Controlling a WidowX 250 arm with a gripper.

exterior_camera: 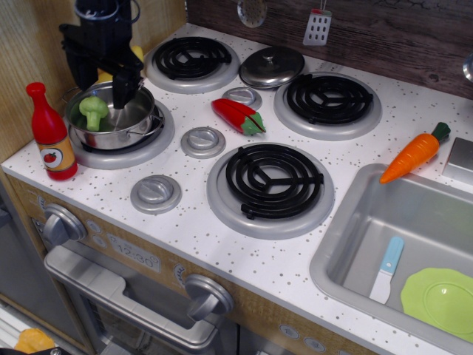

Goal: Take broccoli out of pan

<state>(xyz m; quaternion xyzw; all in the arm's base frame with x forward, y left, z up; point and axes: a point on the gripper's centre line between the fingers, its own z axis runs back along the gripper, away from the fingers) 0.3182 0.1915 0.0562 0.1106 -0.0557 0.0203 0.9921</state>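
Observation:
The broccoli, a small light-green floret, lies inside the pan, a shiny steel pot on the front-left burner. My black gripper hangs over the pan's back edge, just above the broccoli. Its fingers are spread, one finger reaching down into the pan right of the floret, the other at the pan's left rim. It holds nothing.
A red sauce bottle stands left of the pan. A red pepper, a steel lid, burners and knobs lie to the right. A carrot lies by the sink, which holds a green plate and a knife.

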